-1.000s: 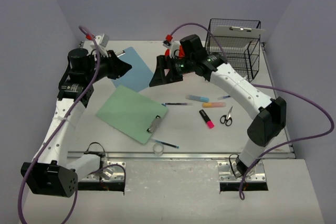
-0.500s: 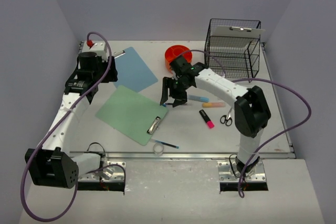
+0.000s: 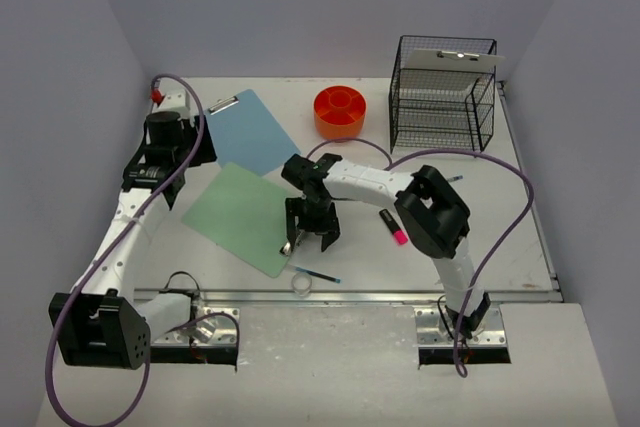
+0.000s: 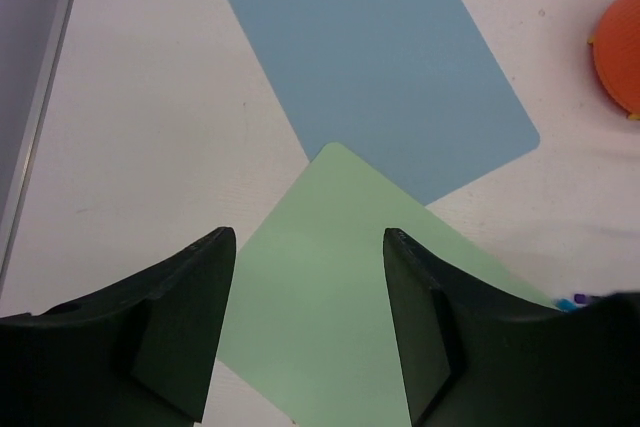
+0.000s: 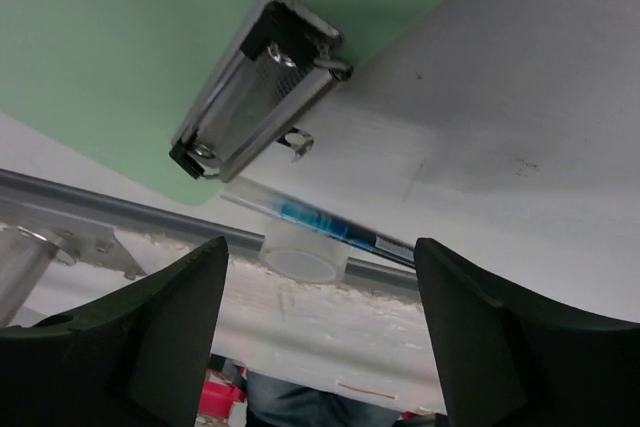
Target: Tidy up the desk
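The desk [image 3: 500, 237] is a white tabletop with a metal rail [image 5: 100, 202] along its front. A green clipboard [image 3: 240, 212] lies left of centre, overlapping a blue clipboard [image 3: 252, 132] behind it. My right gripper [image 3: 312, 232] hovers open just past the green board's metal clip [image 5: 255, 82], empty, its opening facing a blue pen [image 5: 330, 222] and a clear tape roll [image 5: 300, 255]. My left gripper [image 4: 308, 247] is open and empty above the far corner of the green clipboard [image 4: 330, 297], with the blue clipboard [image 4: 370, 57] ahead.
An orange round container [image 3: 340, 112] and a black wire rack [image 3: 443, 97] stand at the back. A pink-and-black highlighter [image 3: 393, 227] lies beside the right arm. The pen [image 3: 316, 274] and tape roll [image 3: 301, 284] sit at the front rail.
The right arm swung from the back by the orange container forward to the green clipboard's clip. The left gripper drew back to the left and opened.
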You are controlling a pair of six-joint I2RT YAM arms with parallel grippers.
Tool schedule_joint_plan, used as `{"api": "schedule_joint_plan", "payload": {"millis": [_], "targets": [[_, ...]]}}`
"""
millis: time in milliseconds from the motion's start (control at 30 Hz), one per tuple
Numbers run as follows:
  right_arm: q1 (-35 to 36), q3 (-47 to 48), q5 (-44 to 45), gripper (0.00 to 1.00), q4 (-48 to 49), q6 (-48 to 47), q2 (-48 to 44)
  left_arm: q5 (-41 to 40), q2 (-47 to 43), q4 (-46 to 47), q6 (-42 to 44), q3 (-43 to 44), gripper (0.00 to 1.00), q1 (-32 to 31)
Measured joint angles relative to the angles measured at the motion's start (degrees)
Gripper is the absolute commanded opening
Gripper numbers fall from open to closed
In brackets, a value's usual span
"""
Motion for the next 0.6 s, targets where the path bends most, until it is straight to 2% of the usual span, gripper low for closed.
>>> {"api": "schedule_joint_plan", "payload": {"millis": [333,600], "targets": [[-0.19,9.42,2.88,0.81,0.87,1.54,5.07,2.24,-2.35,1.2,-1.32,-4.06,0.59,3.55],[-0.19,10.01,4.48,0.81,0.79,2.52,8.12,4.27,-2.98,1.44,-1.34,-4.55,0.59,6.64]]}}
